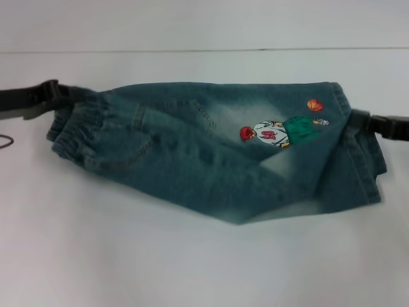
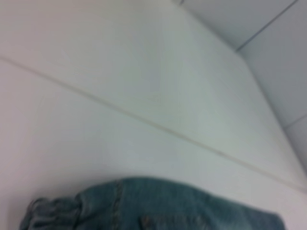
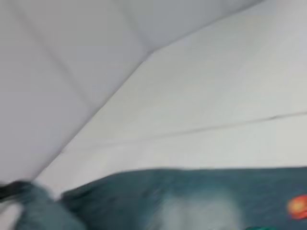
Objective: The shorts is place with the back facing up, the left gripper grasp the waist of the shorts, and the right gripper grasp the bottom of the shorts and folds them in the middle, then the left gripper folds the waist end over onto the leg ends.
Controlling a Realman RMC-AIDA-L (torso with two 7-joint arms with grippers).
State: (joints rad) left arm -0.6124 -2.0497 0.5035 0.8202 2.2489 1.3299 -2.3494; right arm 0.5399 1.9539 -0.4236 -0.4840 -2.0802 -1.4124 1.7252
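The blue-green denim shorts (image 1: 192, 153) lie folded lengthwise across the white table, elastic waist to the left and leg ends to the right. The embroidered basketball player (image 1: 275, 131) faces up near the leg end. My left gripper (image 1: 64, 96) is at the waist's far corner, shut on the gathered waistband. At the far corner of the leg ends, my right gripper (image 1: 356, 118) is shut on the hem, where the cloth is pulled up into a fold. The left wrist view shows the waist and a pocket seam of the shorts (image 2: 168, 206). The right wrist view shows the faded leg cloth (image 3: 192, 201).
The white table (image 1: 192, 268) stretches in front of the shorts. A seam line (image 1: 192, 50) runs across it behind them. A thin black cable loop (image 1: 5, 142) shows at the left edge.
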